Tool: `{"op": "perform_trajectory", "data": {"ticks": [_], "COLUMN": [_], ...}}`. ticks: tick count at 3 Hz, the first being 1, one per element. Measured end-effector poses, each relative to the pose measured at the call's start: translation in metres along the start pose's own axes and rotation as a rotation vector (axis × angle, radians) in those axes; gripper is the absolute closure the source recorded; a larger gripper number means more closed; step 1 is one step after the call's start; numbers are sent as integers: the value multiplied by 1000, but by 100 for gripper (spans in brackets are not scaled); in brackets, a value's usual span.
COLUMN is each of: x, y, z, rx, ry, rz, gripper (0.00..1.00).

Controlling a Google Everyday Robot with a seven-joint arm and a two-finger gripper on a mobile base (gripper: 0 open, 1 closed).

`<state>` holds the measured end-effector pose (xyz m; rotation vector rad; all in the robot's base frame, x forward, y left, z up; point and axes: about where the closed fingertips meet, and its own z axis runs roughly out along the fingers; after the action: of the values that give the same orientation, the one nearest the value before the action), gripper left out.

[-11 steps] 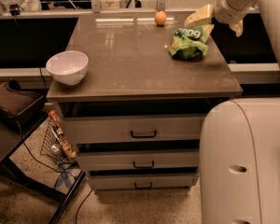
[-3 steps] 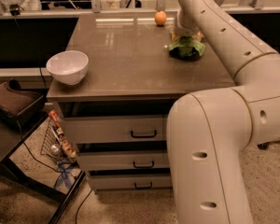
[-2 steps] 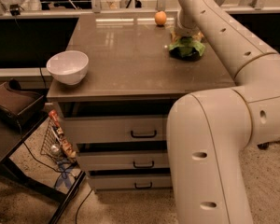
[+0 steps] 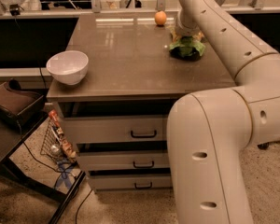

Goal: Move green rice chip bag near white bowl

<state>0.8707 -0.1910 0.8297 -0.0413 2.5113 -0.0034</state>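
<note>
Reaching arm [image 4: 224,36]: white, jointed, it crosses the right edge of the worktop [image 4: 126,59] toward the far right corner.
Gripper [image 4: 186,35]: down on top of the green rice chip bag [image 4: 189,49] and touching it; the wrist hides the grip, so I cannot tell whether it is closed on the bag.
Green rice chip bag: lies crumpled near the far right corner, close to the right edge.
White bowl [image 4: 67,66]: upright at the near left corner, by the front edge, well apart from the bag.
Orange ball [image 4: 160,17]: by the far edge, near the bag, not touching it.
Drawers [image 4: 112,129]: three fronts with dark handles below the front edge.
</note>
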Motion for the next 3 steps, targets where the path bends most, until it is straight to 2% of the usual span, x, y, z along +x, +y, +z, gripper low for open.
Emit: {"op": "perform_trajectory", "data": {"ticks": [1,2,3], "x": [0,-2,3], "y": [0,-40,-80], "z": [0,-63,-144], "rx": [0,26,50], "ry": [0,-67,-157], "rz": [0,-9,-25], "gripper": [100,100,100]}}
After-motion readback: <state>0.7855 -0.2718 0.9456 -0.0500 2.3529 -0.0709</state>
